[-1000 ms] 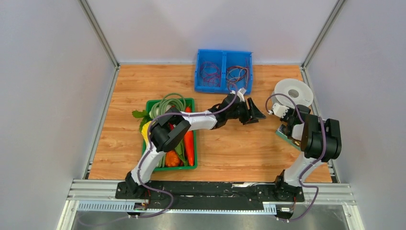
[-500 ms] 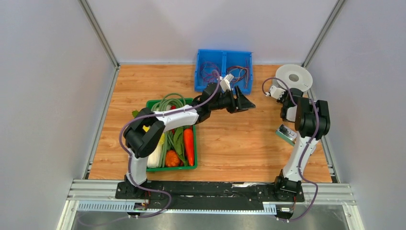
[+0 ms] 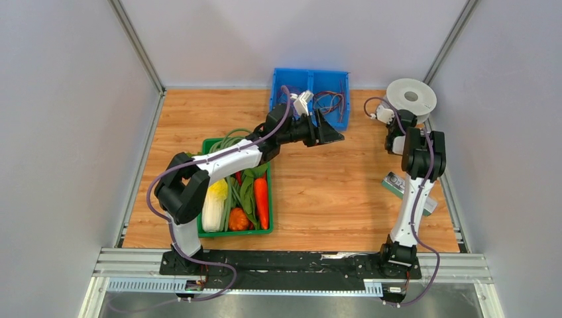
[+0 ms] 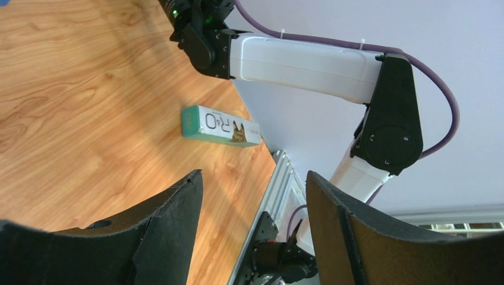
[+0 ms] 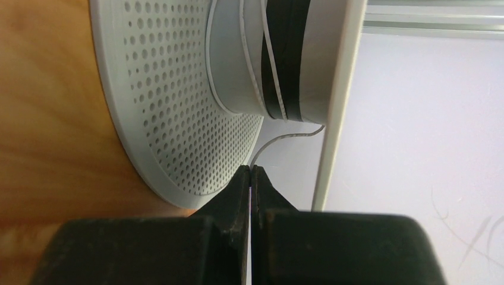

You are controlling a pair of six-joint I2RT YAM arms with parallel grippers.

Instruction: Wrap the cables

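The pale-grey round spool [image 3: 411, 98] is at the back right corner; in the right wrist view its perforated flange [image 5: 178, 89] fills the upper left. A thin white cable [image 5: 285, 133] runs off the hub straight into my right gripper [image 5: 251, 169], which is shut on it just beside the flange. From above, the right gripper [image 3: 401, 118] sits at the spool's near left edge. My left gripper [image 3: 337, 137] hangs open above the table in front of the blue bin, nothing between its fingers [image 4: 254, 175].
A blue two-part bin [image 3: 274, 99] with small purple and red wire coils stands at the back. A green tray [image 3: 268, 228] of vegetables lies at the left. A green-and-white box [image 3: 399, 183] [image 4: 220, 126] lies by the right arm. Walls close in on three sides.
The right gripper has moved back with the cable, and the spool has shifted toward the back right corner. The left arm has swung back toward the blue bin, its jaws a little wider.
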